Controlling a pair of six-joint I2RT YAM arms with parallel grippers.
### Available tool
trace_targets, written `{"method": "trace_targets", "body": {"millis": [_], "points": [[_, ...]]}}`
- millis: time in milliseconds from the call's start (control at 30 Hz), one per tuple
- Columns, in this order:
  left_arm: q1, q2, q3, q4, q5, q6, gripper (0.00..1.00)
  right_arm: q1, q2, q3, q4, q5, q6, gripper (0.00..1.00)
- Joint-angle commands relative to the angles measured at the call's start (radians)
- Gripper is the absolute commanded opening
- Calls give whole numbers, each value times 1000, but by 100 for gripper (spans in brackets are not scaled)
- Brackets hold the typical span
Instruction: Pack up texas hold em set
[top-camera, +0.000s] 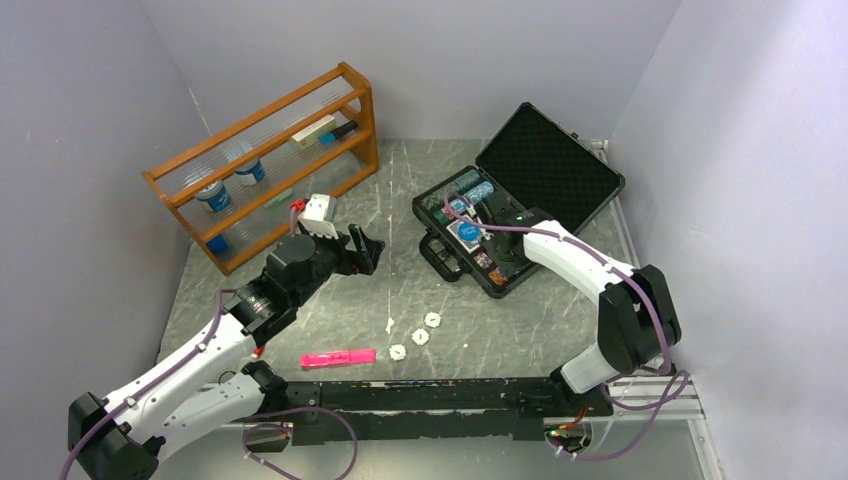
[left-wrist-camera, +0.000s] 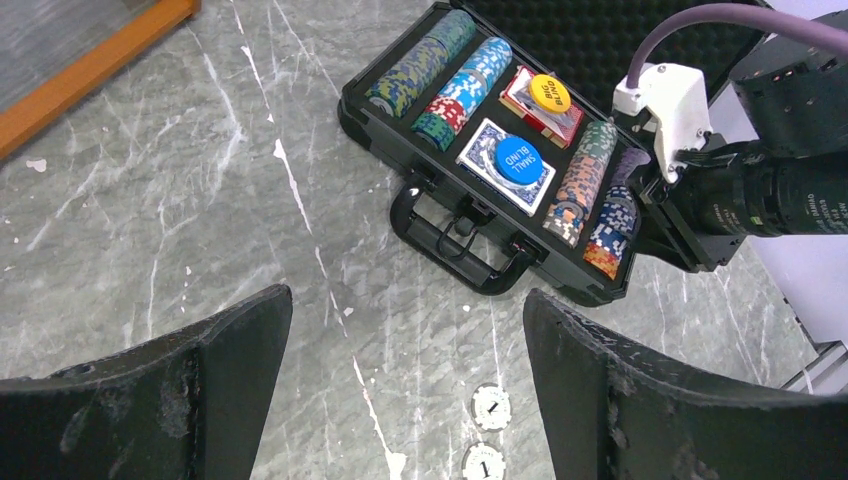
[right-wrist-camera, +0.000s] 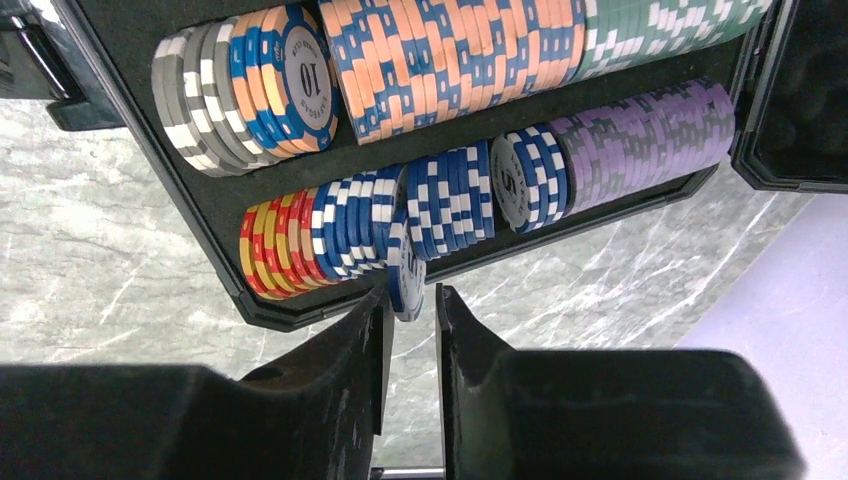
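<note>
Right gripper (right-wrist-camera: 410, 300) closing on a blue-and-white chip (right-wrist-camera: 405, 262), leaning out of the open case's (top-camera: 548, 160) outermost row, evidently to slot it in. Left gripper (left-wrist-camera: 405, 300) spread, hovering left of case. White discs (top-camera: 420, 336) lie outside, near its handle.

One case (top-camera: 548, 160), two card decks (left-wrist-camera: 480, 152), two buttons (left-wrist-camera: 519, 158), three discs (top-camera: 420, 337), one marker (top-camera: 338, 357)

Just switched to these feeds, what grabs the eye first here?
The open black case right of centre stands out, its rows of multicoloured chips bright against the foam. The right gripper is closing on a blue-and-white chip at the case's edge row, while white discs lie loose on the table near the open left gripper.
</note>
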Motion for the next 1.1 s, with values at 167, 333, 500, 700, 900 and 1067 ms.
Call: {"method": "trace_targets", "body": {"millis": [167, 333, 500, 700, 900, 1067], "points": [[4, 7, 12, 30, -10, 12, 91, -4, -48, 51, 2, -18, 13, 10], [4, 7, 10, 26, -14, 11, 91, -4, -3, 32, -4, -9, 11, 3], [4, 6, 7, 29, -12, 10, 91, -3, 71, 48, -3, 57, 28, 1], [4, 5, 9, 25, -16, 12, 91, -4, 96, 67, 36, 87, 43, 1], [4, 7, 11, 19, -19, 13, 91, -4, 105, 86, 31, 74, 115, 17], [4, 3, 13, 14, -24, 15, 91, -4, 24, 136, 24, 11, 192, 37]]}}
